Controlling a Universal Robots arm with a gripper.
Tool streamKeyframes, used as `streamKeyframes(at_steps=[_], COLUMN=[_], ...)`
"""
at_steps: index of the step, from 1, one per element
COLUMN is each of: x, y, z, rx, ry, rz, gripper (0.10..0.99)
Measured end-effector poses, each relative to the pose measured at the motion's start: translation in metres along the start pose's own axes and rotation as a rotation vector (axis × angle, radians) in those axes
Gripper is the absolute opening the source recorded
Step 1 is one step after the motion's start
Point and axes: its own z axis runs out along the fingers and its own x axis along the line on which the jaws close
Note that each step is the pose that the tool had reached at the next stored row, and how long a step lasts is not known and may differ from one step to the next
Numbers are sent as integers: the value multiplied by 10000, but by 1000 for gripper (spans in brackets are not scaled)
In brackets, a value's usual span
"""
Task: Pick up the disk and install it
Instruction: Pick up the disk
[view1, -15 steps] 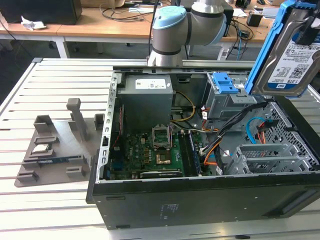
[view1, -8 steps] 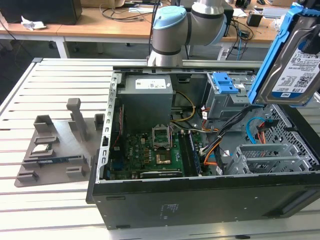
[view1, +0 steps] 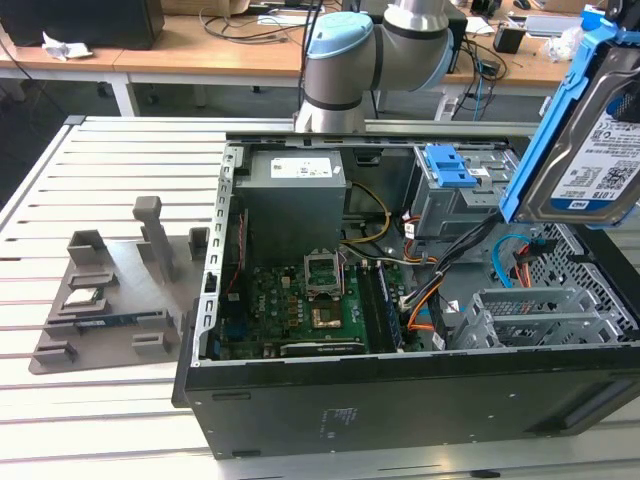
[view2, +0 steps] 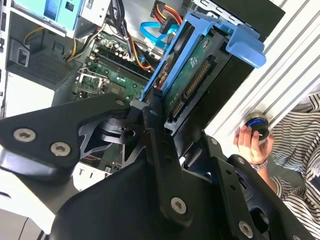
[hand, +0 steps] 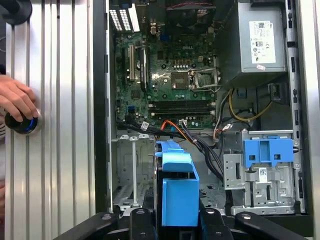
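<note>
Overhead, the disk (view1: 588, 150) hangs tilted in the air above the open computer case (view1: 400, 400), at the exterior view's right. Its label faces outward and its blue carrier frames the edges. The end effector (view2: 177, 127) is pinching the disk from both sides, with its black fingers (view2: 155, 140) pressed against the carrier in the second wrist view. Inside the case, the first wrist view shows the motherboard (hand: 170, 75) and a metal drive cage (hand: 131, 170). A person's hand (hand: 17, 100) rests on a round button (hand: 22, 124) on the slatted desk (hand: 60, 150) beside the case.
</note>
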Motion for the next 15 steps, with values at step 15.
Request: streamKeyframes(at_steps=[15], x=[208], y=[-8], z=[60], rx=[0], ry=[36], rz=[17], gripper=[369])
